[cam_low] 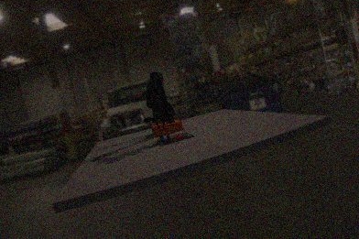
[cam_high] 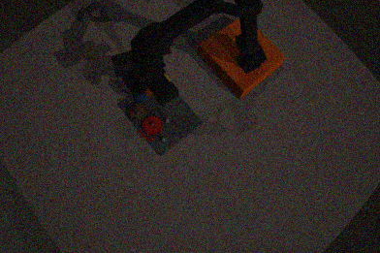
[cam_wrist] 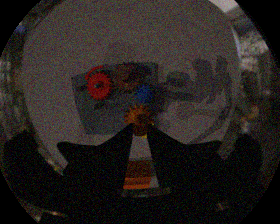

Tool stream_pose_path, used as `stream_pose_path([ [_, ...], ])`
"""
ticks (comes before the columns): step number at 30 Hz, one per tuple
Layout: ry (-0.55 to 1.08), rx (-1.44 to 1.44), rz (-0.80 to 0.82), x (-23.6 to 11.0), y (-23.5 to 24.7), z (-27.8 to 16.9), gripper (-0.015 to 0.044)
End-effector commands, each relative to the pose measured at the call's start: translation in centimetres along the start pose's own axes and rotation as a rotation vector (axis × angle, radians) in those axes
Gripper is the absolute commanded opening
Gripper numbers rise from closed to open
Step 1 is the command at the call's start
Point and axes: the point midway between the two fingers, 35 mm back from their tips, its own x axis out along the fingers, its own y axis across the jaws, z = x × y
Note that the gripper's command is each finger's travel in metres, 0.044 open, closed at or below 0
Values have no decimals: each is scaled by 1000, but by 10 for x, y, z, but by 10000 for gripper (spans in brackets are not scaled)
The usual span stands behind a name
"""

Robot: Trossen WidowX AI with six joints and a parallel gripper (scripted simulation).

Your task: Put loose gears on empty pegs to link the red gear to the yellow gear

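Gripper fingers point(cam_high: 147, 91) point(cam_low: 163, 136) pinched an orange gear point(cam_high: 149, 93) point(cam_wrist: 138, 115). From the top, the dark arm point(cam_high: 189, 16) point(cam_low: 157, 100) arched from its orange base point(cam_high: 276, 58) point(cam_low: 175, 127) to one corner of the grey board point(cam_high: 183, 119) point(cam_low: 188, 137) point(cam_wrist: 98, 124), hiding some of it. A red gear point(cam_high: 152, 127) point(cam_wrist: 99, 86) sat near one edge, beside its red arrow point(cam_high: 145, 136) point(cam_wrist: 94, 70); a brown gear point(cam_high: 138, 110) point(cam_wrist: 126, 77) and a blue gear point(cam_high: 142, 98) point(cam_wrist: 144, 93) lay close by. Two bare pegs showed near the red gear. Pale table point(cam_high: 218, 186) point(cam_low: 183, 157) point(cam_wrist: 56, 105) stretched wide past the board's far side.

In the exterior view, arm, base and board bunched together, well in from the table's near edge.

From the wrist, the blue gear was just beyond the held one. A yellow bit point(cam_wrist: 144, 134) peeped out beside the fingertips, too hidden to identify.
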Motion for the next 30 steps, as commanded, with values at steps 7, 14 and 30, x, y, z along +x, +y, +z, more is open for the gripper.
stream_pose_path([
  [7,6,69,-3,17,0,-1,0],
  [14,6,222,-3,28,0,-2,0],
  [30,6,260,-3,29,0,-1,0],
])
